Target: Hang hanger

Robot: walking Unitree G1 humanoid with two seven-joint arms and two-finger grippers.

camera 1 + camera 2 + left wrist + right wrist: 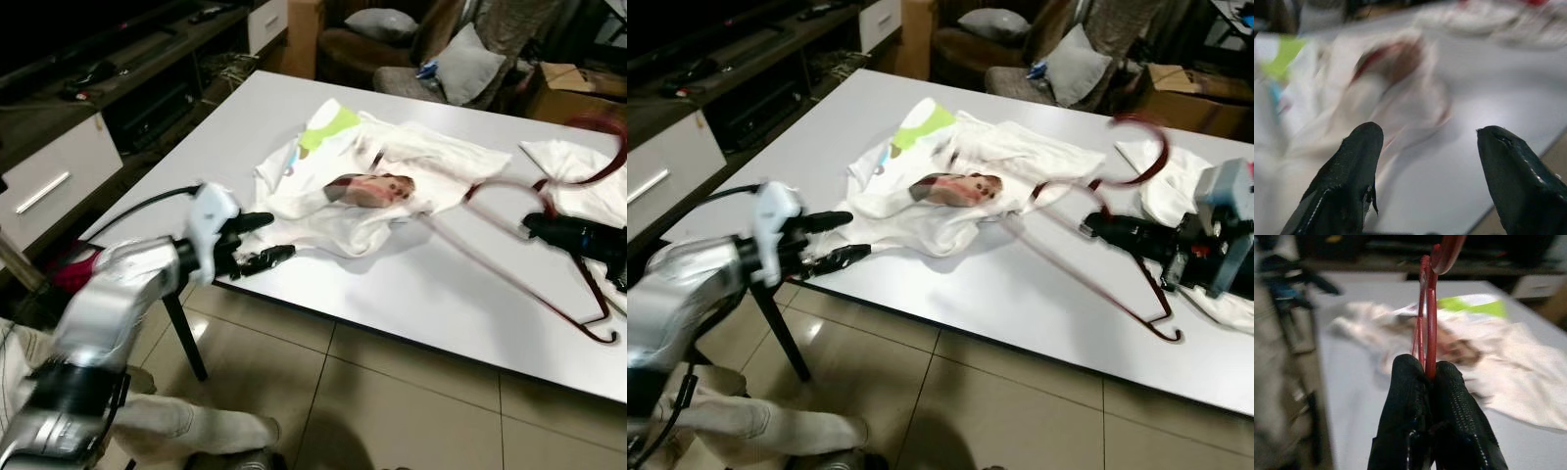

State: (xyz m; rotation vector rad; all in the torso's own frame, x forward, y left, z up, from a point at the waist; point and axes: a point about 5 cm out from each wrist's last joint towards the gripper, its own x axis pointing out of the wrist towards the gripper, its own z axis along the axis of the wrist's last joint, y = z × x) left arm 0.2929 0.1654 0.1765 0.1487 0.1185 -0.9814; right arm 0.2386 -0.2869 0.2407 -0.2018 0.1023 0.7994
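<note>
Left eye view: a white table (411,284) carries a crumpled white T-shirt (372,181) with a green patch and a printed picture. The left gripper (263,240) hovers at the table's near edge, just beside the shirt, its 2 black fingers apart and empty. The right gripper (537,225) pinches a red hanger (549,294), whose hook rises above the fingers while its lower bar hangs above the table surface. A second white cloth (578,166) lies behind the hanger.

Right eye view: same layout; the right gripper (1095,228) clamps the hanger (1117,284) near its neck. Cushions (1073,64) rest on seats beyond the table.

Left wrist view: 2 fingertips (1359,161) stand well apart over the blurred shirt (1352,98).

Right wrist view: both fingers (1410,396) press together on the hanger's red wire (1430,308), with the shirt (1488,357) beyond.
</note>
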